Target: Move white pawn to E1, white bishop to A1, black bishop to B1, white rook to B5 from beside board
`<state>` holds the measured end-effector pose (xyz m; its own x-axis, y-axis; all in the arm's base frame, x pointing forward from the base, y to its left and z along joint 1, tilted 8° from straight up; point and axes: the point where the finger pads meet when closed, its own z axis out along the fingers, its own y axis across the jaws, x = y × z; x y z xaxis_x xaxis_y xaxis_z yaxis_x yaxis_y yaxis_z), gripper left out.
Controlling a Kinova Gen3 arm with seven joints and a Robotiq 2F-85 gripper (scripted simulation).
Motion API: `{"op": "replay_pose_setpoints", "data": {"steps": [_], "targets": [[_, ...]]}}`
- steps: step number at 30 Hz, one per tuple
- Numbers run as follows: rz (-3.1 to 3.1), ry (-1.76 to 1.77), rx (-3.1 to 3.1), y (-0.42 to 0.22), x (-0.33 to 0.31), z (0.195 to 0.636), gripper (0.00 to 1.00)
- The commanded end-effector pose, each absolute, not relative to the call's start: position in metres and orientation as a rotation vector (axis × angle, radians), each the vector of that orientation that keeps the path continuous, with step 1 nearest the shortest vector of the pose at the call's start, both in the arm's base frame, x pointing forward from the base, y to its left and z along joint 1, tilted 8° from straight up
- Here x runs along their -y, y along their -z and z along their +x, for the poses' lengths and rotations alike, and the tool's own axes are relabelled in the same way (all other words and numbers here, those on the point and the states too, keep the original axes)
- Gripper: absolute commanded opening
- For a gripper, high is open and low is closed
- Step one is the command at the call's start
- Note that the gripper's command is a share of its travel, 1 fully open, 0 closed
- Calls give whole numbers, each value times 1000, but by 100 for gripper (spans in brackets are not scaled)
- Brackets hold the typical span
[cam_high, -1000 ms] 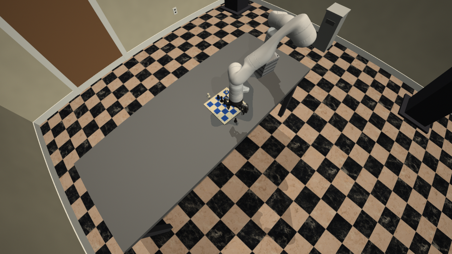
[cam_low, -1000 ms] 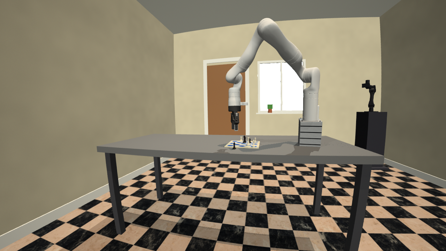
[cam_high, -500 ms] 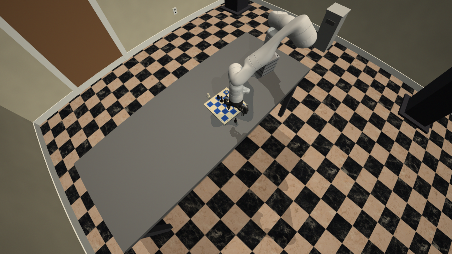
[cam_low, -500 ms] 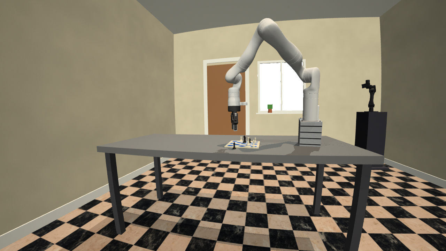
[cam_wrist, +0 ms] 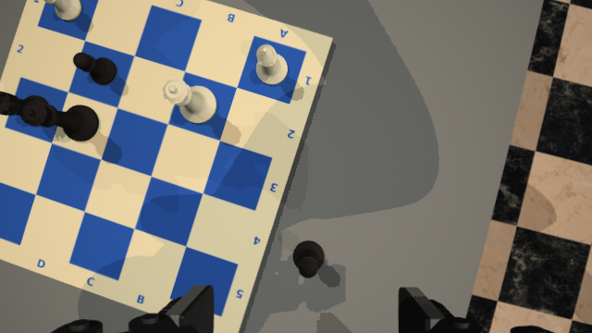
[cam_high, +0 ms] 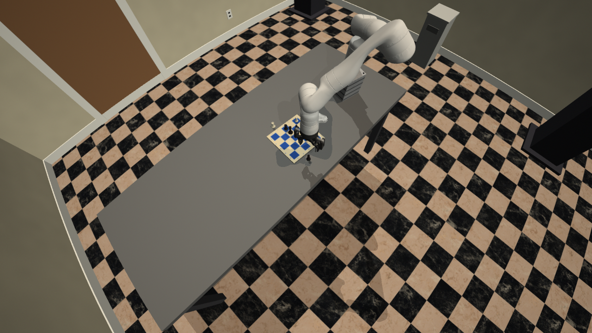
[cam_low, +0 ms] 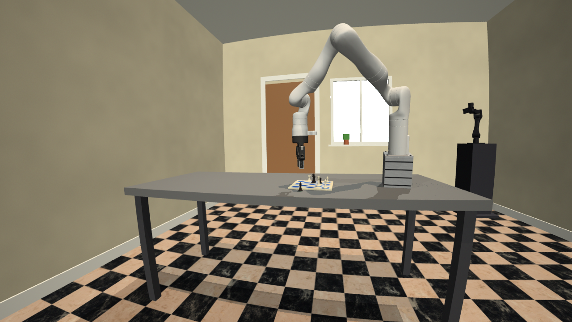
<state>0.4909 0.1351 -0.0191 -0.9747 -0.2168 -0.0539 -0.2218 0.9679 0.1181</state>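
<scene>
The small blue-and-cream chessboard [cam_high: 294, 155] [cam_low: 293, 187] [cam_wrist: 259, 217] lies on the grey table [cam_high: 186, 198]. A black bishop [cam_high: 308, 157] [cam_low: 300, 187] [cam_wrist: 308, 258] stands upright on the table just off the board's edge, near row 4. A white bishop [cam_wrist: 271, 65] stands on A1. A white crowned piece [cam_wrist: 191, 99] stands on B2. A black pawn [cam_wrist: 96, 68] and a tall black piece [cam_wrist: 55, 117] stand further in. A small white piece [cam_high: 272, 124] stands off the board's far side. My gripper [cam_high: 317, 144] [cam_low: 300, 163] [cam_wrist: 305, 310] is open and empty, hanging well above the black bishop.
The table's edge [cam_wrist: 501, 194] runs close beside the black bishop, with chequered floor beyond it. The arm's grey base block [cam_low: 397, 170] stands at the table's far end. A black pedestal [cam_low: 476, 168] stands off the table to the right.
</scene>
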Motion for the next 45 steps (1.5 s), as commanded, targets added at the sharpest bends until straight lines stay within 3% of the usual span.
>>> {"op": "replay_pose_setpoints", "data": {"steps": [1, 45], "targets": [[-342, -192, -3074, 18, -135, 491, 37], [-342, -192, -3074, 22, -136, 492, 37]]}}
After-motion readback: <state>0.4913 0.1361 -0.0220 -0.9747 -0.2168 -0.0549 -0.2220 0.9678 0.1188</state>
